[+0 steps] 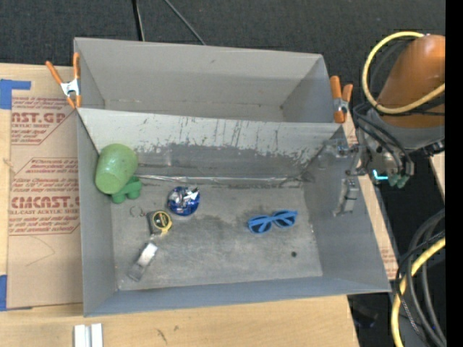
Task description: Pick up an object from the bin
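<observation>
My gripper [347,194] hangs over the bin's right wall, above the sloping side and apart from every loose thing. Nearest to it, a pair of blue sunglasses [273,221] lies flat on the bin floor, right of centre and well to the gripper's left. Further left sits a small blue and white round thing [183,201]. Nothing shows in the gripper.
A green rounded toy [116,170] rests against the left wall. A yellow and black tape measure [160,222] lies near the front left with a silver piece [145,255] just below it. The arm's orange cover and cables stand outside the bin at the right.
</observation>
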`<state>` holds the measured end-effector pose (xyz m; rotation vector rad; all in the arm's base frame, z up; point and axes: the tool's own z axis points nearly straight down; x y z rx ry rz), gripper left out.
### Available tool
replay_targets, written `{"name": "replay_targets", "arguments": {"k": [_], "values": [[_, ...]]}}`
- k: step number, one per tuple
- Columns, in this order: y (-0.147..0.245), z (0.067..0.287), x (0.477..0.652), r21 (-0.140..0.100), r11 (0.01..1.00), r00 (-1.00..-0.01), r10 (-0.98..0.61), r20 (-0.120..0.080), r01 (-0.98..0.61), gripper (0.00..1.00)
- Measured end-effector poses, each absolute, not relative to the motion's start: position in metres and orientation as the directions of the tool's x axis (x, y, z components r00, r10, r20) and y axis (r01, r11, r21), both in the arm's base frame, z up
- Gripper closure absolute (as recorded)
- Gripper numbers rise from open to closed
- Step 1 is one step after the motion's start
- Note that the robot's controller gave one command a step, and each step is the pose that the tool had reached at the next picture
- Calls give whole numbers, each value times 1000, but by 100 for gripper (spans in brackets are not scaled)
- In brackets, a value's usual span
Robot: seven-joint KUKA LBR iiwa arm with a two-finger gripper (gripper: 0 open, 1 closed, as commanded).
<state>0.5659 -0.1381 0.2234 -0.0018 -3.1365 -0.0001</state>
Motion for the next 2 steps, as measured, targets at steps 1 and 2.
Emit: {"name": "replay_targets", "arguments": {"k": [1,2], "values": [[-98,74,589,3,991,-991,-132,5,-132,0],[-100,79,591,-1,991,-991,-132,-2,-132,100]]}}
